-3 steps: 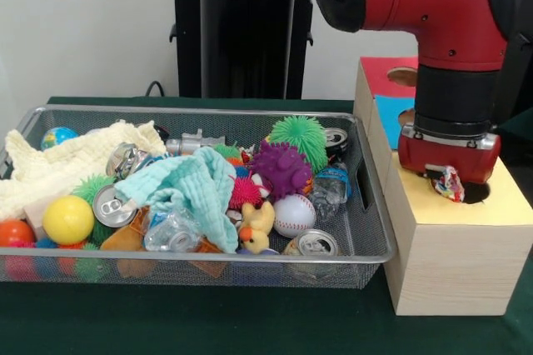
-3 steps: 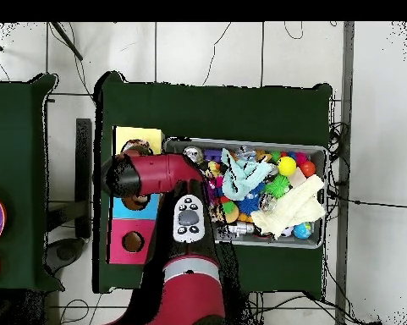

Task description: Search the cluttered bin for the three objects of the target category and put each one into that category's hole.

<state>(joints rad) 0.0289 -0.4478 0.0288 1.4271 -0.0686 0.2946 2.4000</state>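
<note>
My gripper (image 1: 448, 177) hangs low over the yellow top (image 1: 433, 209) of the wooden box, at the rim of its dark round hole (image 1: 478, 194). It is shut on a small crumpled red, white and blue piece (image 1: 450, 187) that dangles just above the hole's left edge. The red wrist hides most of the gripper. In the overhead view the arm's head (image 2: 129, 173) covers that part of the box. The wire mesh bin (image 1: 376, 205) to the left holds several crushed cans (image 1: 109, 202), spiky balls (image 1: 281, 167), a baseball (image 1: 293, 215) and crumpled clear bottles (image 1: 171, 234).
The box also has a blue section (image 1: 391, 109) and a red section (image 1: 381, 72), each with its own hole. A teal cloth (image 1: 191, 188) and a pale yellow cloth (image 1: 67, 163) lie over the bin's contents. A rubber duck (image 1: 256, 228) and a yellow ball (image 1: 67, 219) lie near the front.
</note>
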